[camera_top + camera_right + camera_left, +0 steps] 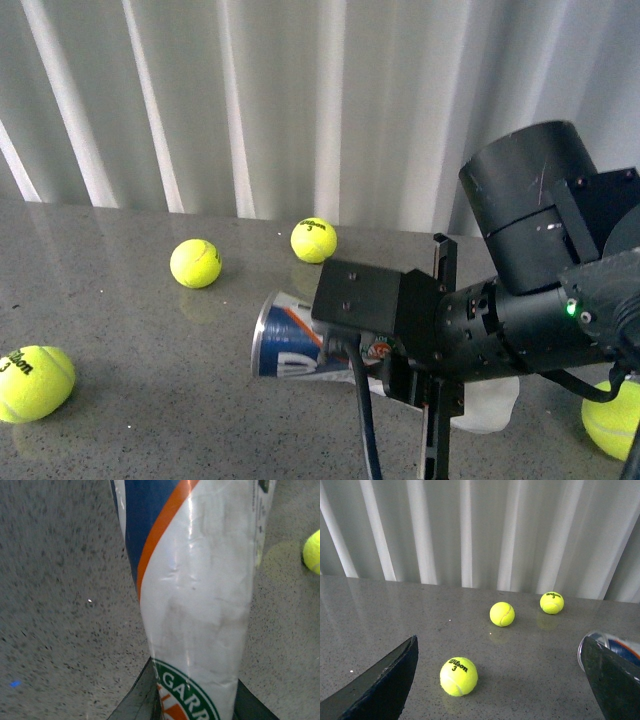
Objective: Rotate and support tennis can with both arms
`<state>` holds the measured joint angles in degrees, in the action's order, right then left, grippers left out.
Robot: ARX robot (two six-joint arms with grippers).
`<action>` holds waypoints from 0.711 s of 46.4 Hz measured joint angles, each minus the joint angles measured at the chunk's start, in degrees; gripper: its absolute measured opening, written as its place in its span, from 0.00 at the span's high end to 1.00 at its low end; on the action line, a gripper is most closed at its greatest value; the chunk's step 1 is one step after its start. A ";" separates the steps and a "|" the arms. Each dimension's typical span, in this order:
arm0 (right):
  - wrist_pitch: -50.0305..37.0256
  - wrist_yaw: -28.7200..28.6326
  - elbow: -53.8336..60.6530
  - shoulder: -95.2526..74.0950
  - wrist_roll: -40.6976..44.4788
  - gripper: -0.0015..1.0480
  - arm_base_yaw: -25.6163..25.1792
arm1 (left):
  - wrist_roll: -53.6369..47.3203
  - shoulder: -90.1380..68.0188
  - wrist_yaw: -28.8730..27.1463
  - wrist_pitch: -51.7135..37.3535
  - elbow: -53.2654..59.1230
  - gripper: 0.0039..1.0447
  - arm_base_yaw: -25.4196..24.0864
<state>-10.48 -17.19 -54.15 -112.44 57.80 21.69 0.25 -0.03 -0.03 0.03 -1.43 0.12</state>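
The tennis can (290,345) lies on its side on the grey table, metal rim towards the left, with its navy, white and orange label showing. My right gripper (438,375) is shut across the can's middle, and the bulky black right arm (540,300) reaches in from the right. In the right wrist view the can (195,590) fills the frame, and the right gripper (195,702) pinches it between two dark fingers (136,700). My left gripper (500,647) is open and empty above the table. The can's rim (615,644) shows just past one of its fingers (612,680).
Yellow tennis balls lie on the table: one at the left front (35,382), two at the back (195,263) (314,240), one at the right front (612,420). One ball (458,676) lies between the left gripper's fingers. Pale curtains (300,100) hang behind the table.
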 joint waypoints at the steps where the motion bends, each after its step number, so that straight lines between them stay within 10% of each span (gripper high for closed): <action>1: -0.76 0.37 0.17 -0.68 2.32 0.88 0.02 | 0.00 0.00 0.00 0.00 0.00 0.06 0.00; 14: -7.39 0.55 -1.36 -8.33 17.40 0.89 1.01 | 0.00 0.00 0.00 0.00 0.00 0.06 0.00; 33: -9.81 5.92 -8.39 -14.23 11.34 0.89 4.24 | 0.00 0.00 0.00 -0.02 0.00 0.06 0.00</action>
<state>-20.29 -11.27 -62.54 -126.67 69.14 25.93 0.25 -0.03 -0.03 0.01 -1.43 0.12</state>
